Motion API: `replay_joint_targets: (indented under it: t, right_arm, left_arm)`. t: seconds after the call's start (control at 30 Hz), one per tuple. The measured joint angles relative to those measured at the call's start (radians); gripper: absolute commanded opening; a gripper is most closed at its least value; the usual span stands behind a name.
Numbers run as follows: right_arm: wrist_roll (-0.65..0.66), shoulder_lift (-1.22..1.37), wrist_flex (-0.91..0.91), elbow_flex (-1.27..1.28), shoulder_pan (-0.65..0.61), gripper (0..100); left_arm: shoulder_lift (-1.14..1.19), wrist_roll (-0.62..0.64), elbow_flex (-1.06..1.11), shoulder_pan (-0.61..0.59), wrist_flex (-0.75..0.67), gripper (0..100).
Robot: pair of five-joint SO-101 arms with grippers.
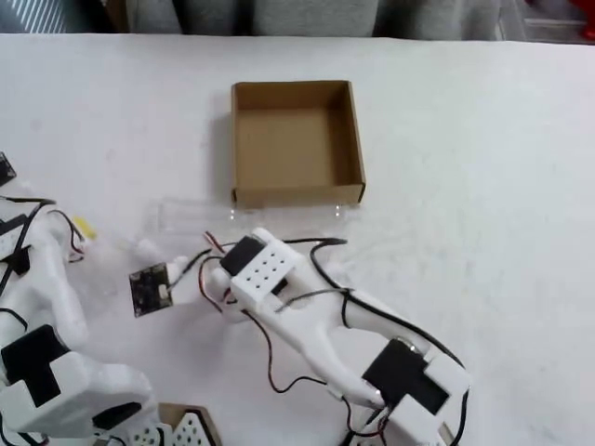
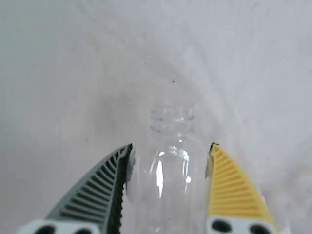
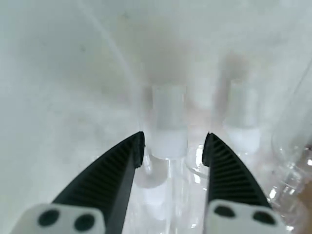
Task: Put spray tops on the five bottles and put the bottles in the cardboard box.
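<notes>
A clear bottle point(image 2: 168, 170) with a bare threaded neck sits between the grey and yellow fingers point(image 2: 225, 178) of my left gripper point(image 2: 169, 148), which is shut on its body just above the white table. In the high view that gripper point(image 1: 85, 229) is at the left edge. My right gripper point(image 3: 173, 140) is open, its black fingers point(image 3: 117, 168) on either side of a white spray top point(image 3: 168, 122) with a small gap on each side. A second spray top point(image 3: 242, 117) stands beside it. The cardboard box point(image 1: 296, 141) at the table's middle back holds nothing.
Clear bottles lie just in front of the box. The right arm point(image 1: 307, 316) stretches diagonally across the front middle with loose cables. The left arm's base point(image 1: 46, 362) fills the front left corner. More clear bottles point(image 3: 292, 146) lie beside the spray tops.
</notes>
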Motion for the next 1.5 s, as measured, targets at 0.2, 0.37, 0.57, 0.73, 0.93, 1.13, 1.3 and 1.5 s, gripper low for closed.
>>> replay_joint_targets:
  t: [0.2,0.37,0.57,0.73,0.93,1.13,1.3,1.5]
  right_arm:
    - [0.0,0.021,-0.029,0.0,0.029,17.6]
    - [0.015,0.026,-0.034,0.0,0.04,17.6]
    - [0.023,0.034,-0.034,0.0,0.04,17.6]
    - [0.028,0.106,-0.054,0.0,0.04,17.6]
    - [0.025,0.117,-0.066,0.0,0.04,11.2]
    - [0.028,0.117,-0.118,-0.002,0.049,2.2]
    - [0.028,0.117,-0.127,0.0,0.049,1.6]
    - [-0.117,0.026,-0.106,0.0,0.044,1.6]
  left_arm:
    - [0.0,0.0,0.0,0.0,0.0,15]
    - [0.0,0.0,0.0,0.0,0.0,15]
    - [0.0,0.0,0.0,0.0,0.0,15]
    - [0.0,0.0,0.0,0.0,0.0,15]
    - [0.0,0.0,0.0,0.0,0.0,15]
    - [0.0,0.0,0.0,0.0,0.0,15]
    - [0.0,0.0,0.0,0.0,0.0,15]
    - [0.0,0.0,0.0,0.0,0.0,15]
